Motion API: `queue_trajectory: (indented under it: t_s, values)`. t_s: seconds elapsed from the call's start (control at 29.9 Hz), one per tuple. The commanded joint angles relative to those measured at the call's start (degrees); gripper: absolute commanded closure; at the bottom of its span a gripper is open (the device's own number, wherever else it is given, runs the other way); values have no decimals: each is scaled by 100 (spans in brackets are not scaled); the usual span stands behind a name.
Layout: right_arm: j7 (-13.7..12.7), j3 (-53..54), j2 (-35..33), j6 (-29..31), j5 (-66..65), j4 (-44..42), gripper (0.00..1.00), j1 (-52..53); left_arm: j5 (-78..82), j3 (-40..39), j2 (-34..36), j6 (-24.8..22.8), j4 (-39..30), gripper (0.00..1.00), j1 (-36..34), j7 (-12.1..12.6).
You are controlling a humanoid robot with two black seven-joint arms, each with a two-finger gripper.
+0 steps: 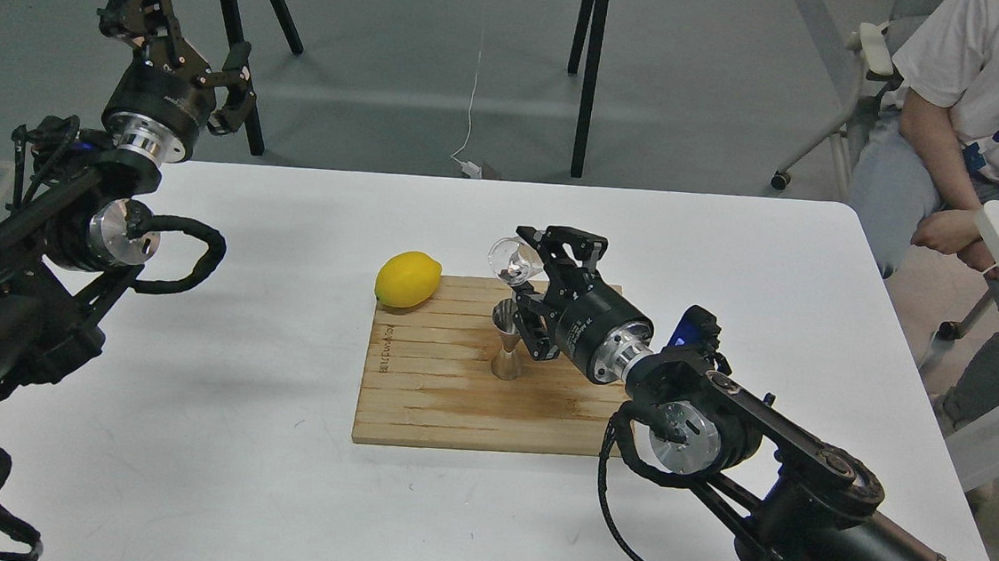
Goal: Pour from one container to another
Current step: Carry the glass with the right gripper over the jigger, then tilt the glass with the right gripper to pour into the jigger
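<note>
A small clear cup [510, 260] is held tilted on its side in my right gripper [529, 265], which is shut on it. The cup's rim faces left, just above and slightly left of the steel jigger [508, 340]. The jigger stands upright on the wooden cutting board [445, 401], partly hidden by the gripper's lower finger. My left gripper [181, 41] hangs open and empty, high beyond the table's far left corner, far from both things.
A yellow lemon [408, 279] lies at the board's far left corner. The board rests on a white table [233, 384]. A seated person [966, 130] is at the right, past the table edge. Black stand legs [587, 73] rise behind.
</note>
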Motion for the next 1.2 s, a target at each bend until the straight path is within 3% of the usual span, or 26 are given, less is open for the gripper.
queue_trajectory:
  t_s: [0.0,0.27,1.17]
  values:
    - [0,-31,-79,-22,-182,0,69,84,0,-2,6,0,0,0,0,1]
    - [-9,-57,-378,-119,-296,105,69,189,0,-2,6,0,0,0,0,1]
    - [-9,-839,-466,-382,-1342,97,69,514,0,-2,-3,0,9,0,18,1]
